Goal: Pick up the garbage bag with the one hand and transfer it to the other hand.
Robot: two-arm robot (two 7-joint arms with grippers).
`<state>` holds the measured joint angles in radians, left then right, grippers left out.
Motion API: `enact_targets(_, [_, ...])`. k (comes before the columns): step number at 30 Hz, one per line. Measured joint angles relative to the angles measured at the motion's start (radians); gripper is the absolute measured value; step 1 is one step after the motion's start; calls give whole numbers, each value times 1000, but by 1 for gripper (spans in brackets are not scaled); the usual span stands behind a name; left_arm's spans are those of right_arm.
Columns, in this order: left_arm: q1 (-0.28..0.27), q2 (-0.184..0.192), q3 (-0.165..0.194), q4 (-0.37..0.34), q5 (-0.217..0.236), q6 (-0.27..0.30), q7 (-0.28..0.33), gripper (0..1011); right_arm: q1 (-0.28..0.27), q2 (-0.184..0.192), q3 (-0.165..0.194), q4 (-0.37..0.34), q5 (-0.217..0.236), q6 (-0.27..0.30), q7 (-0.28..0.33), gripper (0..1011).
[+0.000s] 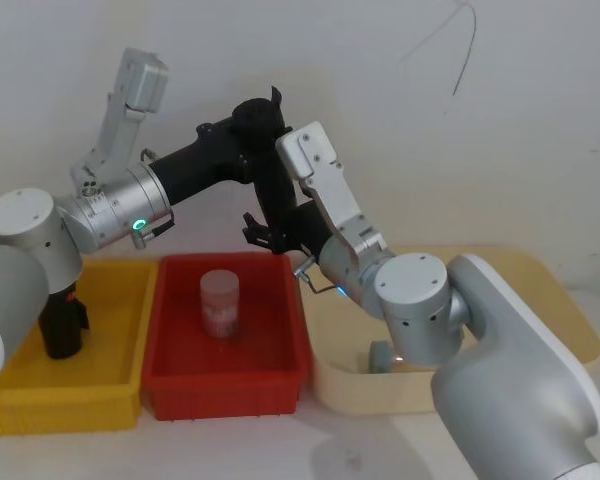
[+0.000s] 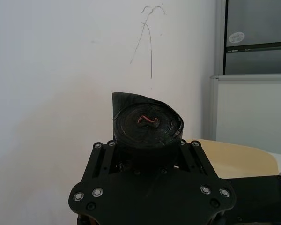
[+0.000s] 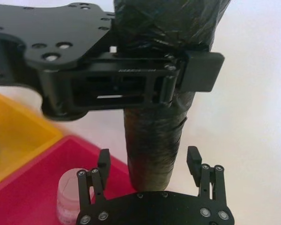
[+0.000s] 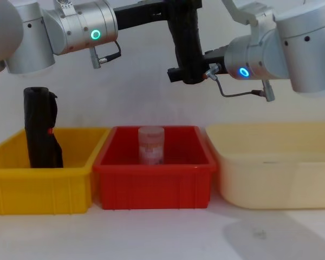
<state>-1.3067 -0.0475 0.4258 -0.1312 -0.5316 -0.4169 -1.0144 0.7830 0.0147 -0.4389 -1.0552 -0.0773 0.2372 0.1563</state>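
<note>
The left gripper (image 3: 145, 70) clamps the garbage bag (image 4: 187, 40) upright above the red bin (image 4: 154, 165). The right gripper (image 3: 150, 171) straddles its lower end, fingers spread. Advice: close squarely before the left releases.

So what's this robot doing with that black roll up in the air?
It is passing a garbage bag roll from one gripper to the other. The left gripper grips the roll near its top, above the red bin. The right gripper is at the roll's lower end, fingers open on either side, not yet closed. A second black roll stands in the yellow bin.
</note>
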Motion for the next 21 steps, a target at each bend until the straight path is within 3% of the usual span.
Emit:
enact_targets(11, [0,0,0,0,0,0,0,509,27,-33,18,69,-8,-35,-43,996])
enact_targets(16, [0,0,0,0,0,0,0,509,33,-39,22,83,-9,-44,-52,908])
enact_targets(21, [0,0,0,0,0,0,0,509,38,-45,25,95,-11,-50,-59,748])
